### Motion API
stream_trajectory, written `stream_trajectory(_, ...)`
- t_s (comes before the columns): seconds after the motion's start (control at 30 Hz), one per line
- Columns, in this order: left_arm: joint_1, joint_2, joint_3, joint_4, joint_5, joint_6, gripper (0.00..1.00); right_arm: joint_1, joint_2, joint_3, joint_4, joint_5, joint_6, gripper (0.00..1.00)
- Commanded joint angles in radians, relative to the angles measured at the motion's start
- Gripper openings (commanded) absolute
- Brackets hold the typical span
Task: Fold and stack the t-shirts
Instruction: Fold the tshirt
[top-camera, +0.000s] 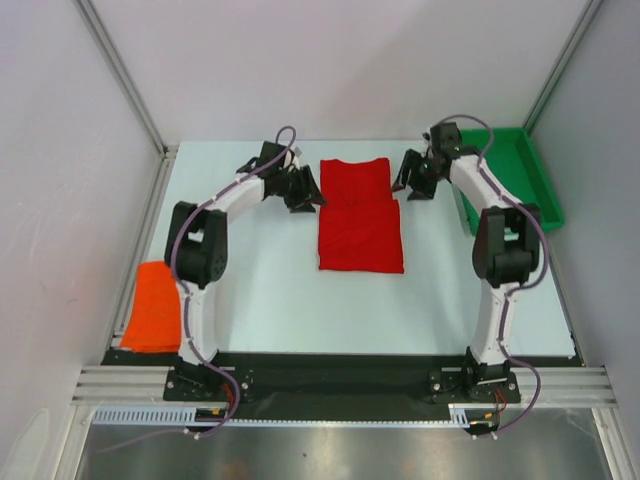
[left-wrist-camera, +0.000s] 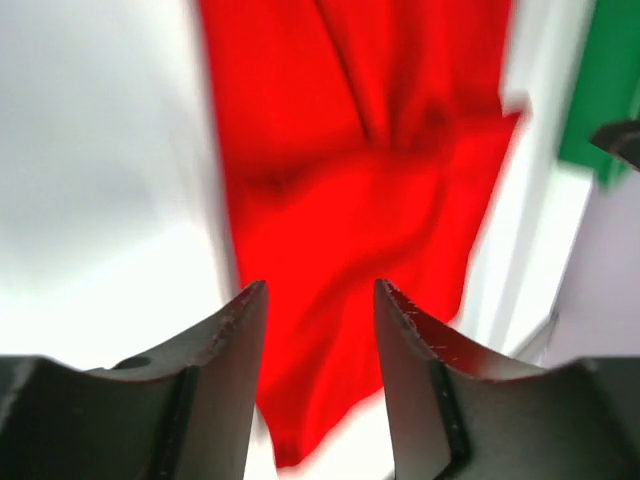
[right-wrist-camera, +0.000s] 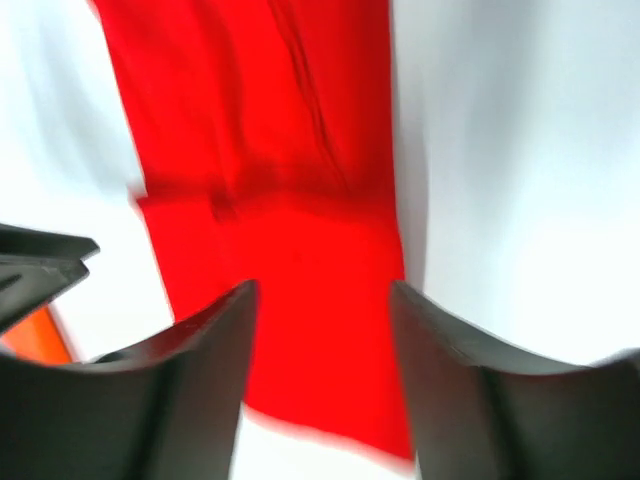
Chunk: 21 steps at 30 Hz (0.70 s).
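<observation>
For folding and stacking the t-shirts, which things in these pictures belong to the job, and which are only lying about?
Belong to the job:
- red t-shirt, spread in the middle
- orange t-shirt, a folded rectangle at the near left

Only lying about:
- green tray, at the far right

Red t-shirt between left gripper and right gripper: soft matt cloth, creased. Orange t-shirt well to the left of left gripper: smooth matt cloth. Green tray beside right gripper: smooth plastic. Left gripper fingers: matt black, scratched.
</observation>
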<state>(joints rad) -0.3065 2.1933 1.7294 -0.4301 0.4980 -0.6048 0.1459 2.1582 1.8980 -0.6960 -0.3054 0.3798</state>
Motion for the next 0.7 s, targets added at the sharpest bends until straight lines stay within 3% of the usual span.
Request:
stream_trajectory(0.0, -0.032, -0.197, -0.185, 0.025, 0.063, 0.077, 0.54, -0.017, -0.205, -0.242, 0.013, -0.148, -0.027, 0.64)
stream_trajectory(0.07, -0.043, -0.277, -0.328, 0.088, 0.091, 0.08, 0.55, -0.02, -0.305, -0.435, 0.08, -0.199, -0.032, 0.66)
stream_trajectory(0.3, -0.066, -0.368, -0.586, 0.194, 0.116, 0.043, 0.55, -0.023, -0.465, -0.773, 0.214, -0.248, -0.03, 0.7)
stream_trajectory(0.6, -0.072, -0.299, -0.607, 0.214, 0.134, 0.062, 0.48, -0.04, -0.471, -0.867, 0.237, -0.224, -0.058, 0.58)
stream_trajectory(0.67, -0.071, -0.29, -0.607, 0.212, 0.135, 0.063, 0.48, -0.04, -0.446, -0.867, 0.239, -0.244, -0.058, 0.5)
